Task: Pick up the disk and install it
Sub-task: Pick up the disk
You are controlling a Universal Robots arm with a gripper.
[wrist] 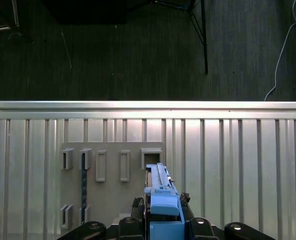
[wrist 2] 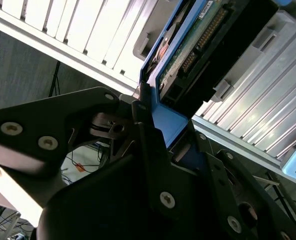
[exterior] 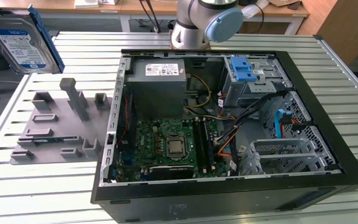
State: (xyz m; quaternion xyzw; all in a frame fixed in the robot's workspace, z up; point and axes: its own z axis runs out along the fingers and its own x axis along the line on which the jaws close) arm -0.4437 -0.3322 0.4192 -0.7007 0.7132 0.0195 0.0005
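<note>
Hand [wrist: 162,204] is clamped shut on the blue carrier tab [wrist: 165,222] of the disk [exterior: 26,42], held upright above the surface [exterior: 42,196] at the exterior view's upper left; judged rigid, fairly heavy, shock-sensitive, best gripped by its carrier.

The disk [exterior: 22,46], silver with a white-and-blue label and a blue carrier, hangs upright in the air at the exterior view's far left.
</note>
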